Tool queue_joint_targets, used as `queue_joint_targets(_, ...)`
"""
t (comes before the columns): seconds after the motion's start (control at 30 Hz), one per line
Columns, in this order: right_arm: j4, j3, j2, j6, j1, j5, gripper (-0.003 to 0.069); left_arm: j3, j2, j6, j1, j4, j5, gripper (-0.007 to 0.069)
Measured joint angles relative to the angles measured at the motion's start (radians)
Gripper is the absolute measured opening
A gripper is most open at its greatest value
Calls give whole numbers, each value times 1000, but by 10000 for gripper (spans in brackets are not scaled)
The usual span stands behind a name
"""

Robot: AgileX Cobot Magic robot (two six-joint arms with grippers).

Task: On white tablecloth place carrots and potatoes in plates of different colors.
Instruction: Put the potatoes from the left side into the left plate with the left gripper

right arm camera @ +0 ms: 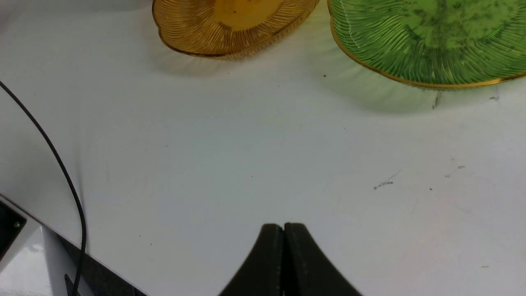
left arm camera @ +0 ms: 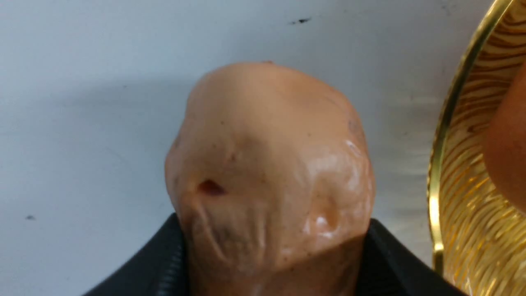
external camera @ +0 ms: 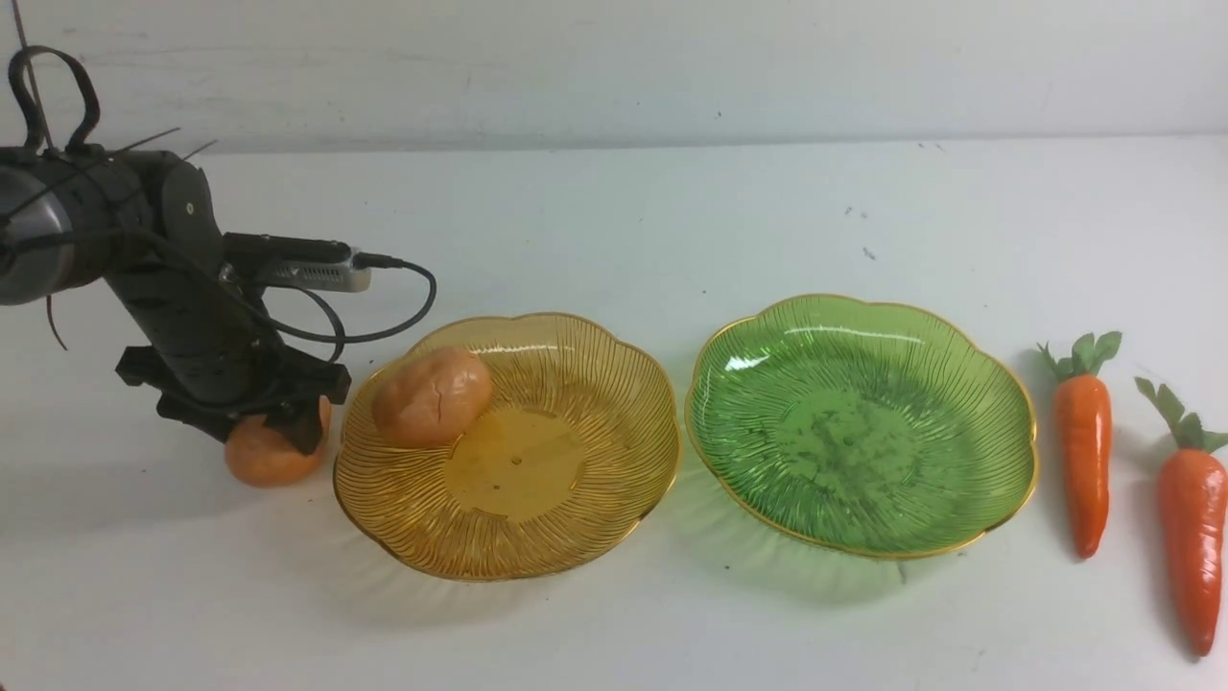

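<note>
Principal hazard: loss of the potato (external camera: 269, 459) during transfer. My left end effector (external camera: 261, 422) is closed on it, with the black fingers (left arm camera: 139, 275) pressing its two flanks. The left wrist view shows the grip seated near one end only, so most of the lumpy, glossy body projects beyond the fingers. A fast lift or swing could, in my judgement, make it pivot or slide out. Second hazard: collision with the amber plate (external camera: 537, 552). Its gold rim lies just beside the held potato, so a low sideways move could strike the rim and push or tip the plate. Third hazard: the other potato (external camera: 432, 395) already rests inside that plate, against the side nearest my left end effector. A release directly above it could knock it or send either potato rolling out over the shallow edge. Position data: the held potato sits directly under and between my left fingers, low at the white tablecloth (external camera: 614, 230) covering the tabletop. Whether it touches the cloth I cannot tell. The green plate (external camera: 863, 432) holds nothing. Both carrots (external camera: 1084, 451) (external camera: 1192, 537) lie on the cloth beyond its far side, well apart from either arm. My right end effector (right arm camera: 283, 263) is fully closed on nothing, above bare cloth near the two plates.
</note>
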Motion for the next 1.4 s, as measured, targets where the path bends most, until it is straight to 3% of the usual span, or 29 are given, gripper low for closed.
queue_joint_targets(0.2,0,0,0,0,0,0,-15,-123,-51,16,-19,-76,150,383)
queue_joint_targets(0.33,0,0,0,1,0,0,-15,-143,-115,175,-120,-251,262,377)
queue_joint_targets(0.47,0,0,0,28,0,-1,-15,-143,-118,297,-206,-329,303,377)
queue_joint_targets(0.67,-4,0,41,130,0,-12,-15,-143,-74,390,-347,-339,271,379)
queue_joint_targets(0.83,-54,-22,46,163,0,2,-15,-143,-20,323,-414,-228,117,454)
queue_joint_targets(1.0,-193,-183,73,236,0,8,-15,-143,-10,169,-416,-95,105,610)
queue_joint_targets(1.17,-352,-320,168,350,0,13,-15,-143,-10,142,-416,-70,116,636)
queue_joint_targets(1.27,-426,-360,242,388,0,13,-15,-149,-10,132,-416,-66,134,592)
queue_joint_targets(1.4,-539,-400,389,462,0,12,-10,-188,-12,98,-416,-57,214,391)
